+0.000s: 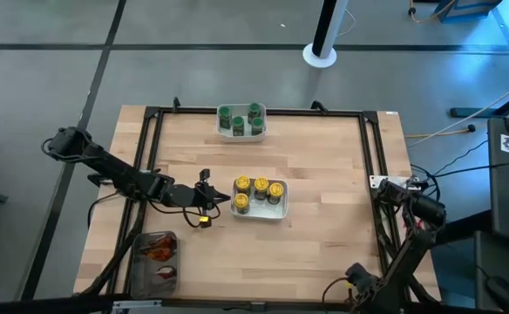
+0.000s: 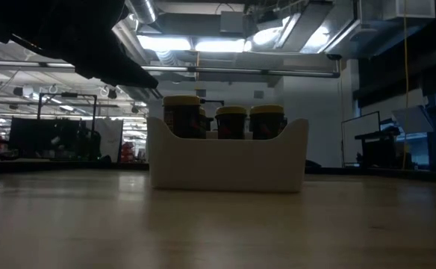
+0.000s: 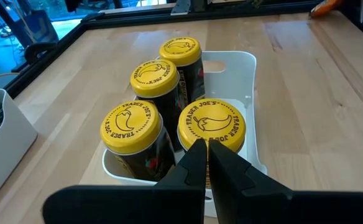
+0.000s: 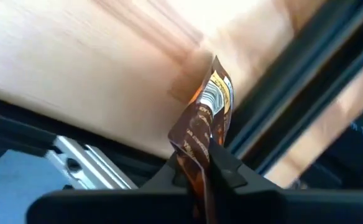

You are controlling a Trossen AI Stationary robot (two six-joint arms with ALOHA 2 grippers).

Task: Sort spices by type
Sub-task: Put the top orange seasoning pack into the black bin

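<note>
Several yellow-capped jars (image 1: 259,194) stand in a white bowl (image 1: 282,212) at mid-table, also seen in the left wrist view (image 3: 163,74). Several green-capped jars (image 1: 241,119) stand in a second white bowl (image 1: 220,132) near the far edge. Brown-orange packets (image 1: 159,253) lie in the clear grey tray (image 1: 139,270) at the near left. My left gripper (image 3: 207,149) is shut and hovers just left of the yellow jars' bowl, above rim height (image 2: 152,84). My right gripper (image 4: 200,158) is at the table's right edge (image 1: 394,190), shut on a brown-orange packet (image 4: 207,112). My right gripper pinches the brown-orange packet by one end (image 4: 197,155) between its two fingers. The rest of the packet sticks out past the fingertips, its printed end (image 4: 217,93) free and bent a little. It seems lifted clear of the table.
A black metal frame (image 1: 372,157) runs around the tabletop, and its rail passes close by the right gripper (image 4: 281,106). Bare wood lies between the two bowls and to the right of the yellow jars' bowl (image 1: 333,192).
</note>
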